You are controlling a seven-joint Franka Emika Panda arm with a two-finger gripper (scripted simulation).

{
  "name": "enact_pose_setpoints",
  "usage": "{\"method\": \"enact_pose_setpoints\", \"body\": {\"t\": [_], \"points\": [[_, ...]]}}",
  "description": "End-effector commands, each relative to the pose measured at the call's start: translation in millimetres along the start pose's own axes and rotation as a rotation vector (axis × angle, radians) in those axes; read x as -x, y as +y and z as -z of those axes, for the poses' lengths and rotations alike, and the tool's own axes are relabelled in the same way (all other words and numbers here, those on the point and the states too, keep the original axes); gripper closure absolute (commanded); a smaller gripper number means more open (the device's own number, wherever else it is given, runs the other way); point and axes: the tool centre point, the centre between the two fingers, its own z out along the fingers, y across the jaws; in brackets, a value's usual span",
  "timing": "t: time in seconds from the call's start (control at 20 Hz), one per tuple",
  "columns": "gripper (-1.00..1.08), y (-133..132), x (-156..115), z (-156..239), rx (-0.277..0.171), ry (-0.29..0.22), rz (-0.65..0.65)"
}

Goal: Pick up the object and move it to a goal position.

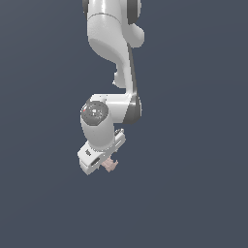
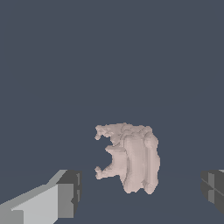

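Note:
The object (image 2: 131,157) is a pale pinkish-beige jagged lump. In the wrist view it lies between my two dark fingertips, with a clear gap on each side. My gripper (image 2: 141,193) is open and touches nothing. One fingertip (image 2: 70,192) shows on one side and the other (image 2: 213,190) at the opposite edge. In the exterior view the white gripper (image 1: 107,162) points down and covers most of the object (image 1: 111,166), which peeks out just under the hand.
The white arm (image 1: 112,43) comes down from the top of the exterior view. The dark blue-grey surface (image 1: 193,193) spreads evenly all around, with no other objects or edges in view.

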Motion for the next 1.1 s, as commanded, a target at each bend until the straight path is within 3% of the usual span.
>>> {"method": "enact_pose_setpoints", "body": {"t": [0.0,0.35,0.65,0.7,1.05], "points": [[-0.92,-0.3,0.4,-7.7,-0.001,-0.001,0.000],[-0.92,-1.4,0.8,-43.5,-0.001,0.000,0.004],[-0.92,-0.1,-0.1,-47.2,-0.001,0.000,0.004],[1.08,-0.1,-0.1,-47.2,-0.001,0.000,0.004],[1.08,-0.1,-0.1,-47.2,-0.001,0.000,0.004]]}}
